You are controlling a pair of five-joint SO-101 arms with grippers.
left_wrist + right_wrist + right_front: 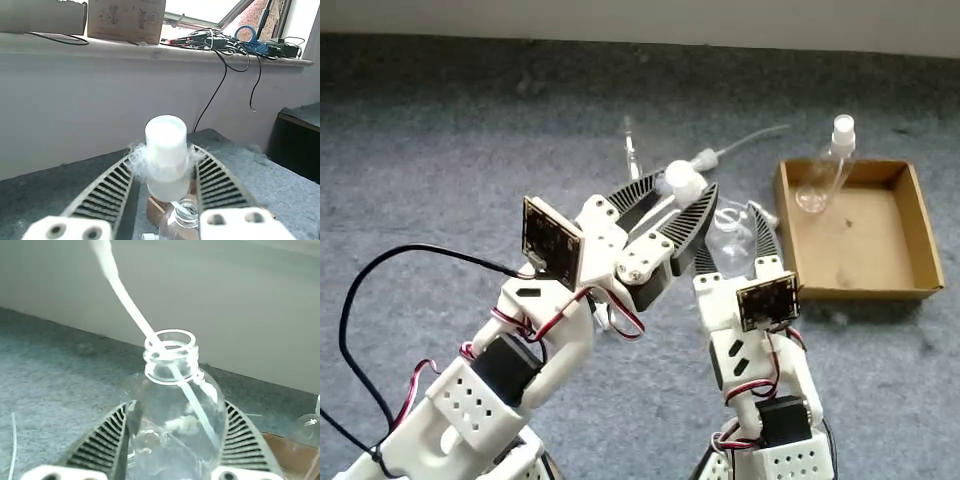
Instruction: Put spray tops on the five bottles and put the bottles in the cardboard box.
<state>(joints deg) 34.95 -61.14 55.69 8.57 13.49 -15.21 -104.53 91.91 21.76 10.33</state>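
My left gripper (680,192) is shut on a white spray top (683,181), held above the table; in the left wrist view the spray top (165,156) stands upright between the ribbed fingers (110,190). Its thin tube (131,305) slants down into the open neck of a clear bottle (172,415). My right gripper (172,412) is shut on that bottle (731,236), just left of the cardboard box (876,246). A capped bottle (825,172) stands in the box's far left corner.
Two loose spray tops with long tubes lie on the grey carpet beyond the grippers, one (632,152) to the left and one (706,157) nearer the box. A wall rises behind the carpet's far edge.
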